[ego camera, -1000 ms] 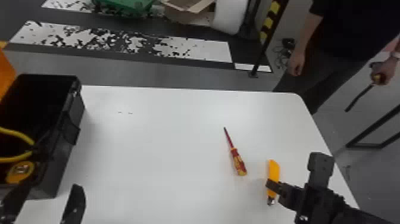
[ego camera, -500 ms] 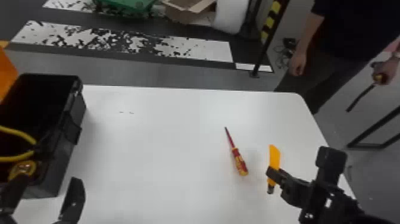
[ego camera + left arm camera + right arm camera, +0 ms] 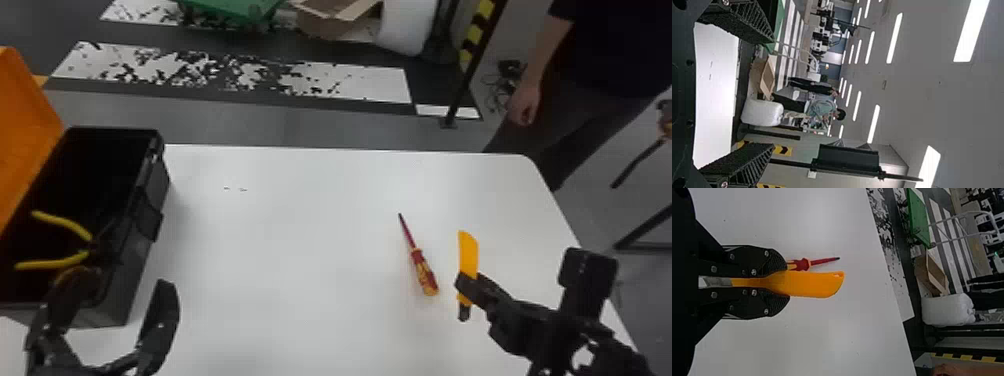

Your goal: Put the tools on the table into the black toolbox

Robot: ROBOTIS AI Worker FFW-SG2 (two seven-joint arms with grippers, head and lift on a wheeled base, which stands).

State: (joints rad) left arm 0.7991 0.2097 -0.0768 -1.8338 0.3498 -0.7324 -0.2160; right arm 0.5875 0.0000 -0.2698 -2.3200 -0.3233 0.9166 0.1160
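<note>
Toolbox (image 3: 161,181): lid up; pliers (image 3: 62,225) stowed inside.
Knife (image 3: 813,284): clamped in right gripper (image 3: 786,283), fingers closed on its body; not yet boxed.
Screwdriver (image 3: 422,267): lying on table (image 3: 280,250), still to collect.
Left gripper (image 3: 124,281): beside toolbox, fingers wide apart, empty.
Progress: partway; knife and screwdriver remain.

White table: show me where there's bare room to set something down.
The widest bare patch of the white table lies between the black toolbox and the screwdriver; another runs from the screwdriver's tip to the far edge. It's crowded near right, with the screwdriver beside the orange tool in the right pincer.
</note>
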